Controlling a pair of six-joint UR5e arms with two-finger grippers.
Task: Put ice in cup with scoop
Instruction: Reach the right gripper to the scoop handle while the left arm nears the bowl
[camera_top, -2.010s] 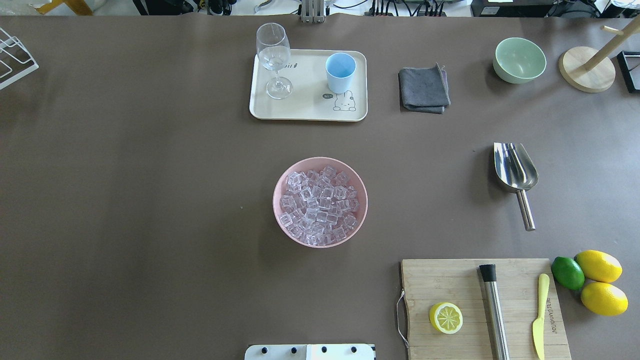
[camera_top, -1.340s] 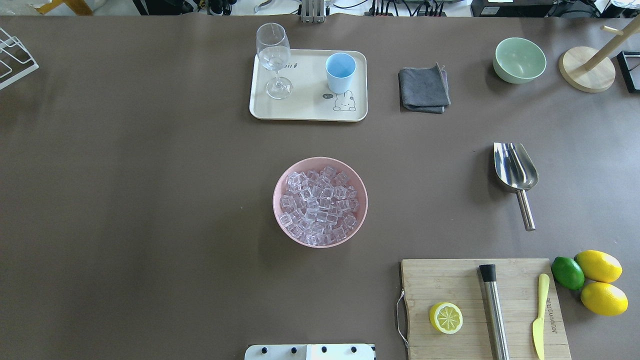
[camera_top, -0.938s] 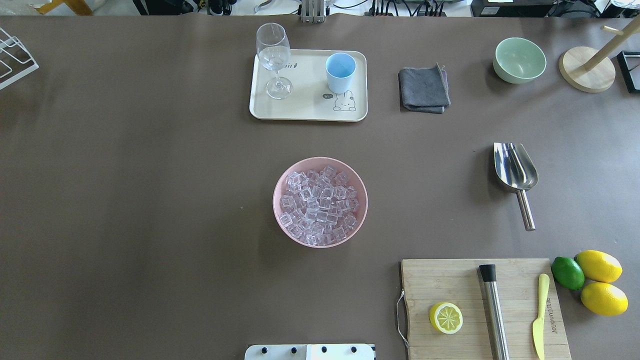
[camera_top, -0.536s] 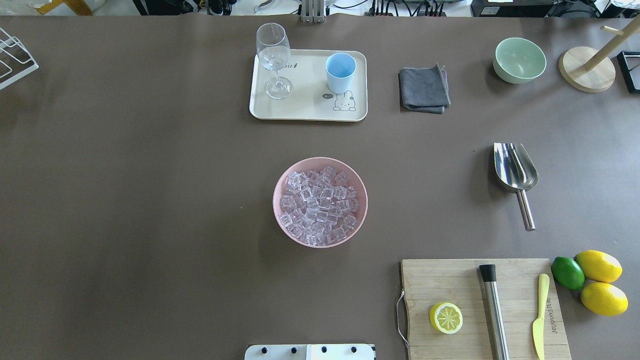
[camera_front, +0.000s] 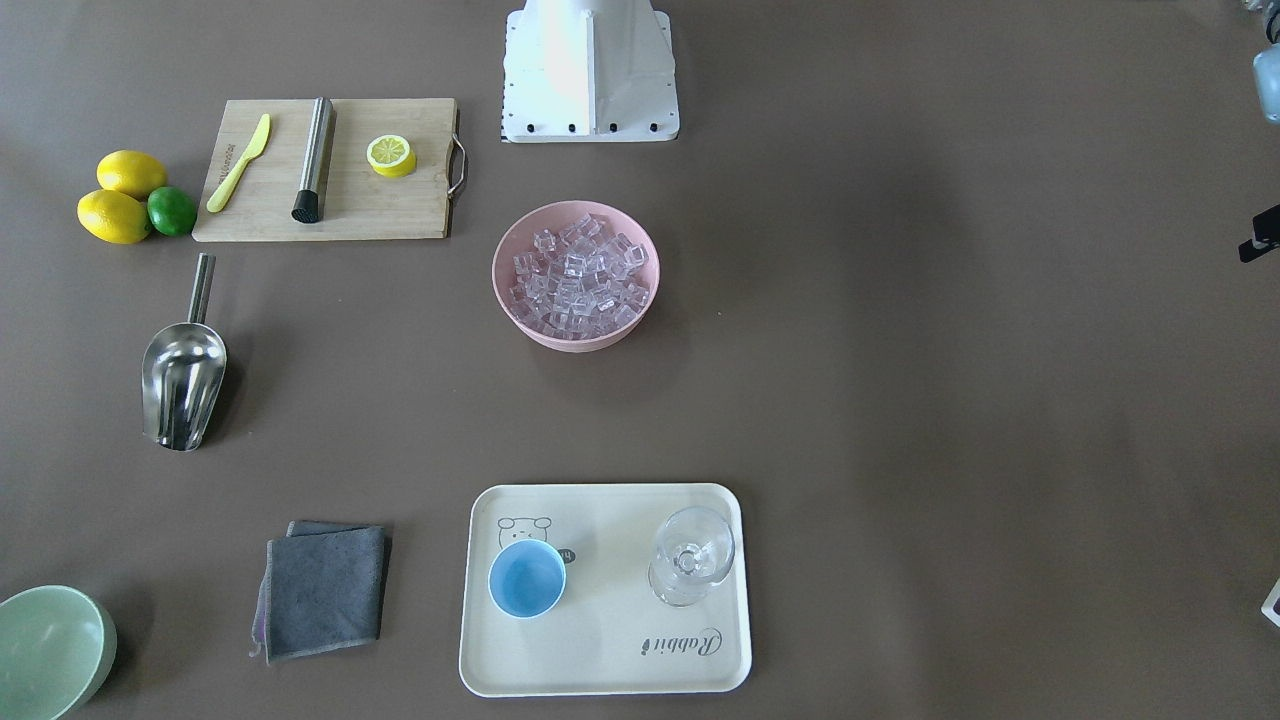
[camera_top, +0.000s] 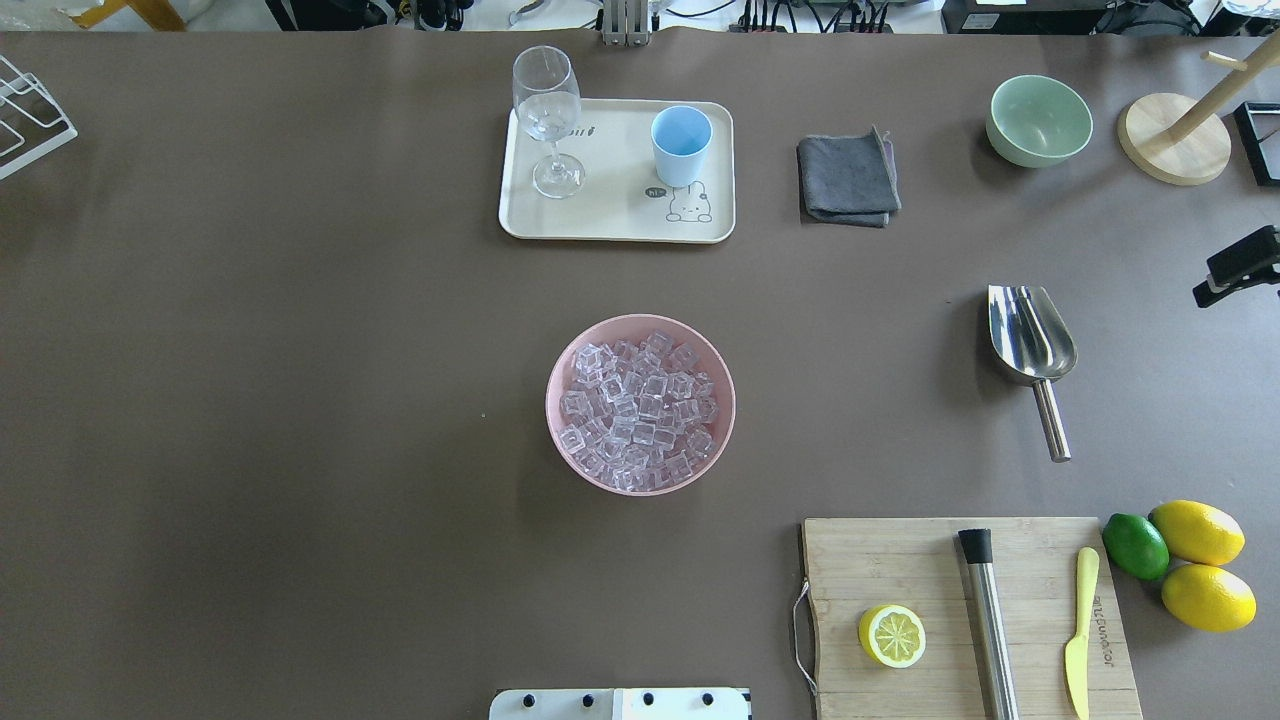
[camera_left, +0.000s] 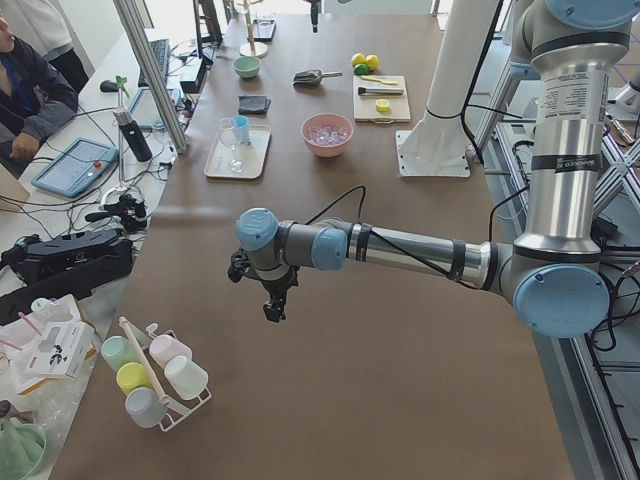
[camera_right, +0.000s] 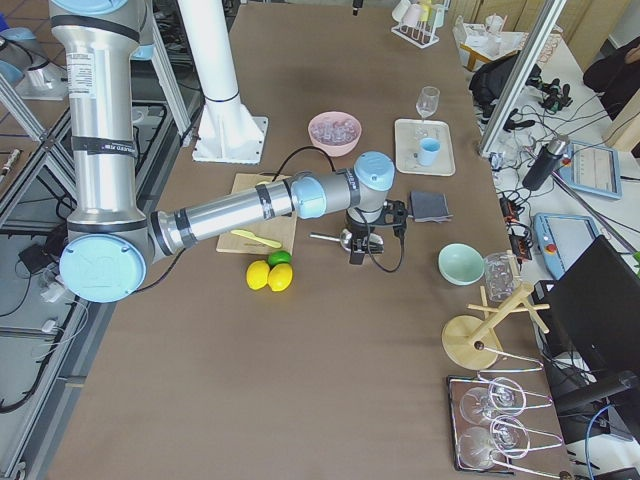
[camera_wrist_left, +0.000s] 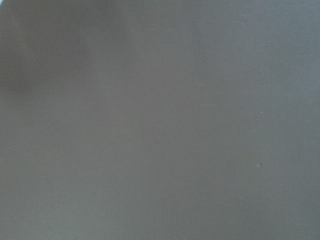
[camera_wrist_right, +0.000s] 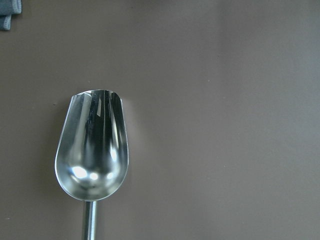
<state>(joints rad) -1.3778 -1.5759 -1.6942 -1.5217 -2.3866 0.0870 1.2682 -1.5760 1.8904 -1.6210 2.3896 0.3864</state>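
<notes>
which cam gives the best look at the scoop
Right wrist-mounted view: the scoop is large and sharp, trough up and empty, handle cut off. Overhead and front-facing show it whole but small; exterior right partly hides it behind the right arm; exterior left, a speck.

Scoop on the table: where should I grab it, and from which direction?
Grip the scoop by its straight handle, coming straight down with the jaws across its width. It lies flat, trough up, handle toward the robot; the trough is wide and rounded.
</notes>
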